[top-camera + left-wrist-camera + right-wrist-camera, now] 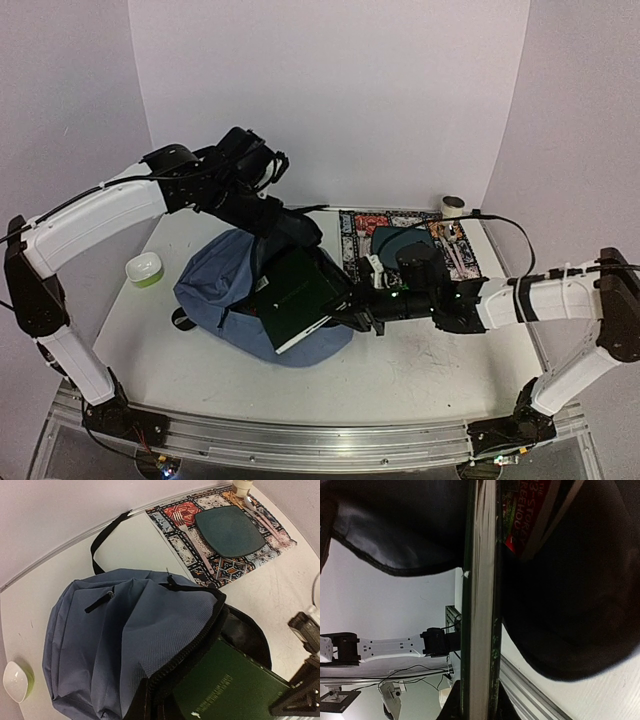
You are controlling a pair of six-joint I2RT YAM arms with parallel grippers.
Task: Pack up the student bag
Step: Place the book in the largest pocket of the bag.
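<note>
student bag [215,295] on counter [420,385], mouth open | right jaws pinching green book [297,297], partly inside | left jaws: cannot tell | risk: book corner snags zipper rim [195,640], drags bag

A white table [430,370] is seen, with walls close behind it and on both sides. The slate-blue student bag [215,285] is laid on its side a little left of the middle, and one black strap [102,537] of it is stretched over the surface towards the back wall. A patterned placemat [355,225] is spread flat at the back right. A small pale round container [454,206] is placed just behind the mat. A small white and green bowl [145,268] is set near the left edge, apart from the bag.
</note>
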